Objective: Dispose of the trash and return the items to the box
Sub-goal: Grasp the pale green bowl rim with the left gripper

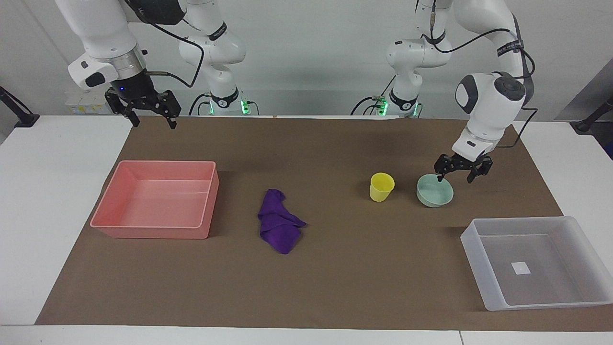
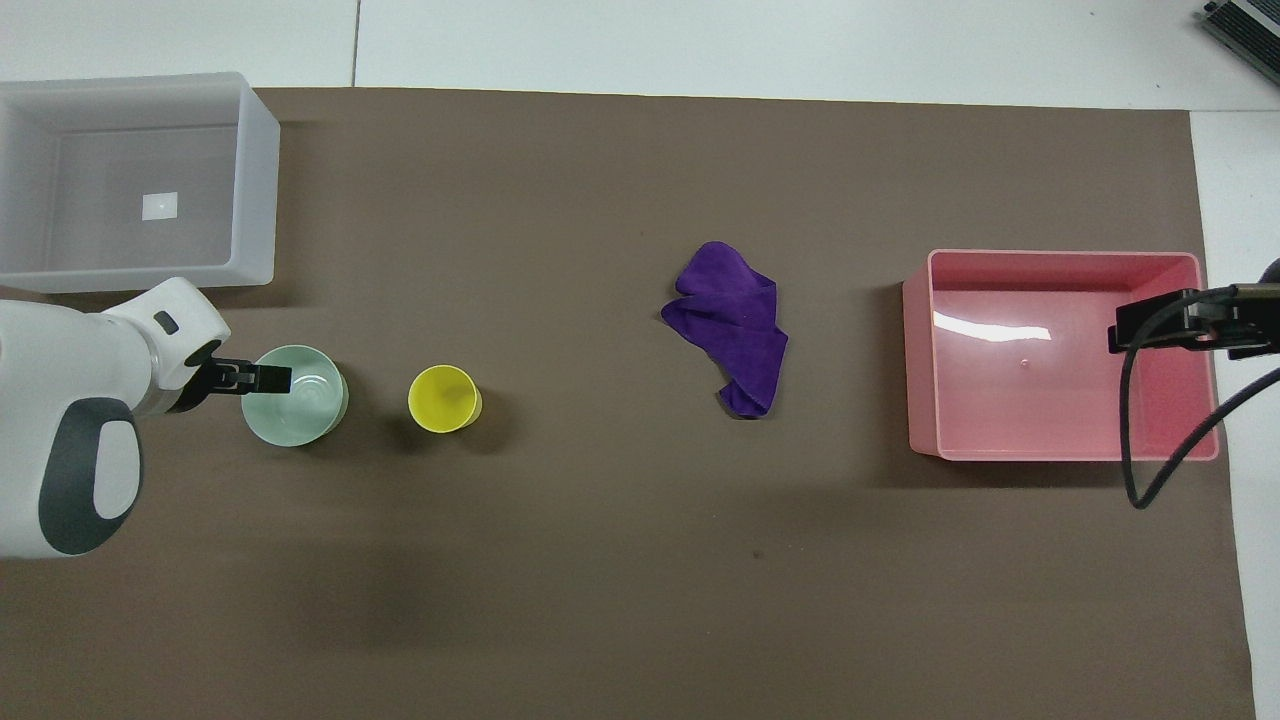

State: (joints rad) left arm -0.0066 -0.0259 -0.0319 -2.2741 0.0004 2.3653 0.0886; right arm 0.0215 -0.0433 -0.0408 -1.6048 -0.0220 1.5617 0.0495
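Note:
The mint-green bowl and the yellow cup stand side by side on the brown mat, toward the left arm's end. My left gripper is open and low over the bowl's rim, one fingertip just above the bowl's inside, the other outside it. The purple cloth, the trash, lies crumpled mid-table. The translucent box stands empty, farther from the robots than the bowl. My right gripper waits open and raised over the pink tray's side.
A pink tray stands empty at the right arm's end of the mat, beside the cloth. The brown mat covers most of the white table.

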